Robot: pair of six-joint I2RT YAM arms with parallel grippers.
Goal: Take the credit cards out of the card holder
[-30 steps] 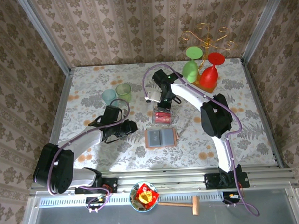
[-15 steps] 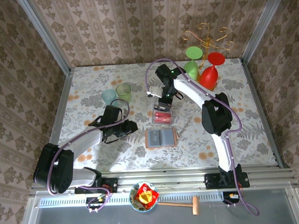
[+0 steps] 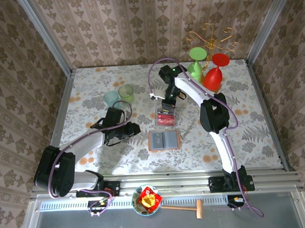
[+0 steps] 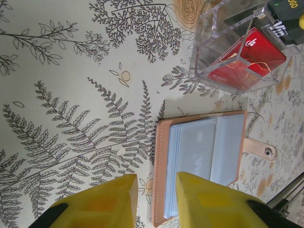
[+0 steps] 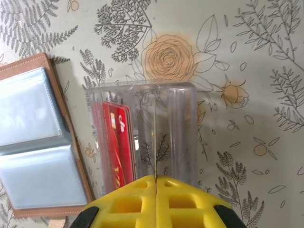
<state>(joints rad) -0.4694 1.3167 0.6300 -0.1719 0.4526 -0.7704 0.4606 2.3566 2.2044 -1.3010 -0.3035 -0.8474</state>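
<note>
1. Cream cloth [image 3: 253, 115] printed with ferns and orange roses covers the table under both arms.
2. Gold wire stand [image 3: 210, 39] rises beyond the right gripper [image 5: 156, 183] and off to its right, well apart. A green goblet [image 3: 196, 67] and a red goblet [image 3: 215, 74] hang at the stand.
3. Yellow fingers [image 5: 190, 202] of the right gripper are pressed together, meeting along one straight seam with no gap. They hover over the far end of a clear box [image 5: 142, 137].
4. The left gripper [image 4: 156, 185] sits low over the cloth, and its two yellow fingers stand apart with bare cloth showing between them.
5. Two tumblers, one pale blue [image 3: 112, 98] and one pale green [image 3: 126, 93], stand just beside each other. They are beyond the left gripper and near it.
6. The card holder [image 4: 199, 161] lies flat and spread open on the cloth, salmon-brown at the edges with grey-blue pockets facing up.
   - It lies just ahead of the left gripper, in front of that gripper's right finger, with its snap tab [image 4: 259, 148] pointing away to the right.
   - In the right wrist view it lies to the left of the closed fingers, just beside the clear box.
7. The clear box is partitioned and sits between the right gripper and the card holder. From the left gripper it lies past the holder.
8. The credit cards [image 5: 116, 142], red with white markings, stand on edge inside the box. In the right wrist view they are in its left compartment, left of the fingers' seam.
</note>
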